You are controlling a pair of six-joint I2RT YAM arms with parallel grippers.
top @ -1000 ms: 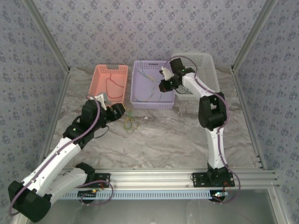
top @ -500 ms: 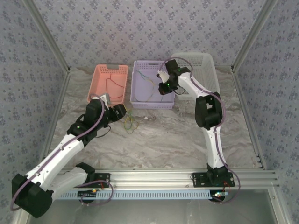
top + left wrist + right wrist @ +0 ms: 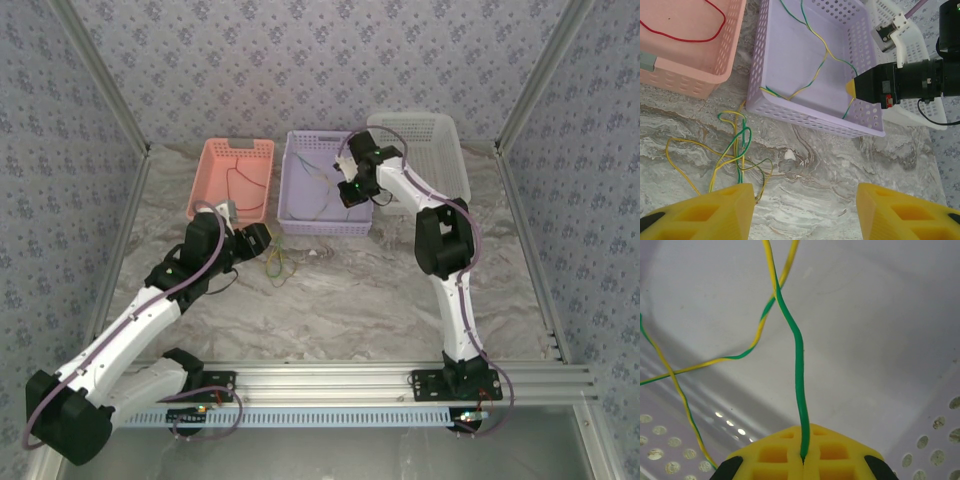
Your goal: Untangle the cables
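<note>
Green-yellow cable in right end effector

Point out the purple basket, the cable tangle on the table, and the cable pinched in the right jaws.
purple basket (image 3: 810, 116): left wrist view, on its perforated front wall.
cable tangle (image 3: 741, 155): left wrist view, on a green strand near its middle.
pinched cable (image 3: 799, 390): right wrist view, on its straight green stretch.

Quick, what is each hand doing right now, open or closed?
Left hand: open, holding nothing.
Right hand: closed on a green-and-yellow cable.
</note>
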